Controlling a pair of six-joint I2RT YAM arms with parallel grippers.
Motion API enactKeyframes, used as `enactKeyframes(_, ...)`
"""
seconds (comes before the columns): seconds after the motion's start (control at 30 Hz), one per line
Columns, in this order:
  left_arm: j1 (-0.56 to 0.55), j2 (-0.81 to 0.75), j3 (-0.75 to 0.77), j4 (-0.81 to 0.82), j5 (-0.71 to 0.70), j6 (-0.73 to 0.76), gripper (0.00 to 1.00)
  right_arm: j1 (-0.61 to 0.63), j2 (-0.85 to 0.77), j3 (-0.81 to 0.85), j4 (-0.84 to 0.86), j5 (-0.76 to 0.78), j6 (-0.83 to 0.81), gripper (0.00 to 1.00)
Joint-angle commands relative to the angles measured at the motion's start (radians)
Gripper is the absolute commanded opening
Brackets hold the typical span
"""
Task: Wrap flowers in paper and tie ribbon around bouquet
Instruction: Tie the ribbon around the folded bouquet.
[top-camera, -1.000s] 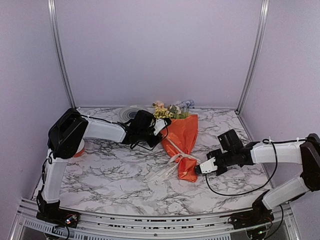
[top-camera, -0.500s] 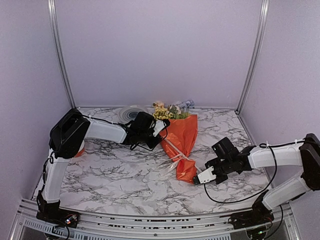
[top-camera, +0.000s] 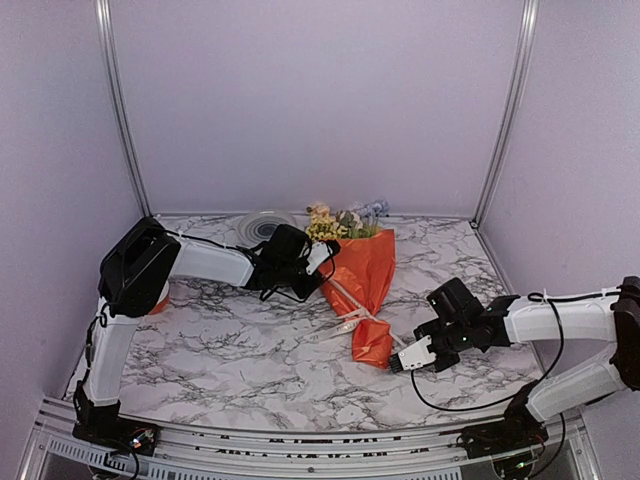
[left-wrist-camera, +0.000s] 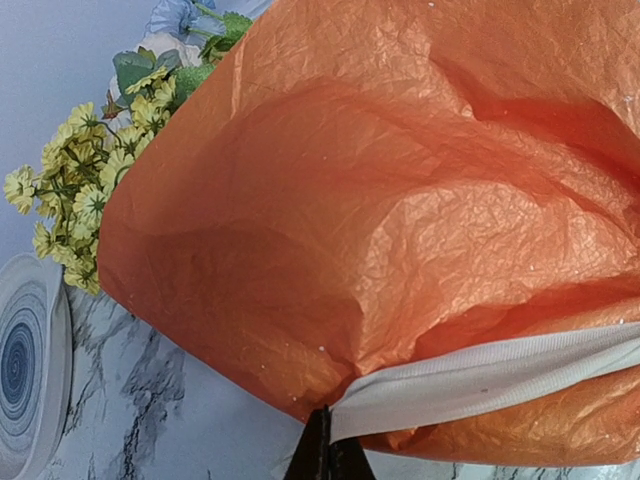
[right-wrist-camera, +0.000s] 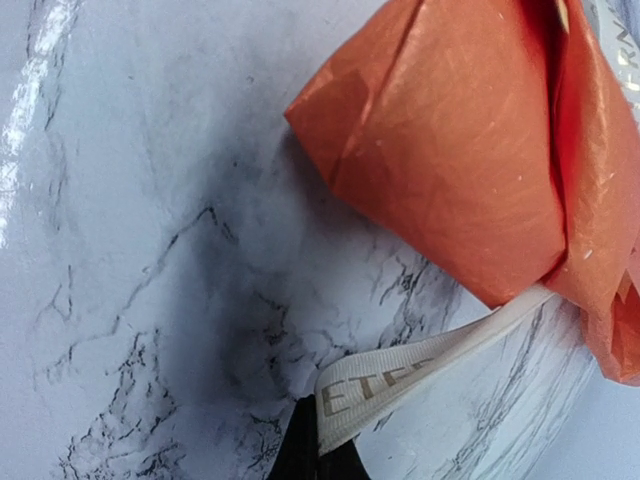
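1. Desk (top-camera: 250, 350): marbled top, fills the lower half of the top view.
2. Left arm (top-camera: 200, 260): reaches from lower left to frame centre. The left jaws are clamped on one ribbon end, right at the bouquet's upper-left edge.
3. Right arm (top-camera: 560, 318): comes in from the right edge. The right jaws are pinched shut on the other ribbon end, low over the desk just right of the cone tip.
4. Bouquet (top-camera: 365, 285): lies on the desk at centre, wide end toward the top of the frame and tip toward the bottom.
5. Paper (left-wrist-camera: 400, 200): orange and crinkly, wrapped as a cone.
6. Flowers (top-camera: 340, 222): yellow and pale blossoms stick out of the wide end.
7. Ribbon (top-camera: 352, 305): cream with printed letters, runs diagonally across the paper between the two jaws.
8. Round plate (top-camera: 262, 226): on the desk at the back, just left of the flowers.
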Motion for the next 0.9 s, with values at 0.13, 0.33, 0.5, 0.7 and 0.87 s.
enactKeyframes(0.13,0.053,-0.06,-0.049,-0.008,-0.01,-0.022,0.0,0.01,-0.002,0.008,-0.052,0.025,0.066,0.0)
enactKeyframes(0.33,0.01,-0.236,-0.233,0.015,0.111,-0.052,0.0,-0.127,-0.036,0.028,0.245,-0.063,0.14,0.0)
enactKeyframes(0.5,-0.022,-0.288,-0.311,-0.062,0.15,-0.093,0.0,-0.194,0.031,0.051,0.389,-0.096,0.128,0.0)
enactKeyframes(0.7,-0.029,-0.303,-0.375,-0.129,0.168,-0.176,0.0,-0.227,0.115,0.088,0.486,-0.08,0.134,0.0)
enactKeyframes(0.87,-0.048,-0.318,-0.403,-0.166,0.147,-0.177,0.0,-0.233,0.177,0.118,0.498,-0.039,0.117,0.0)
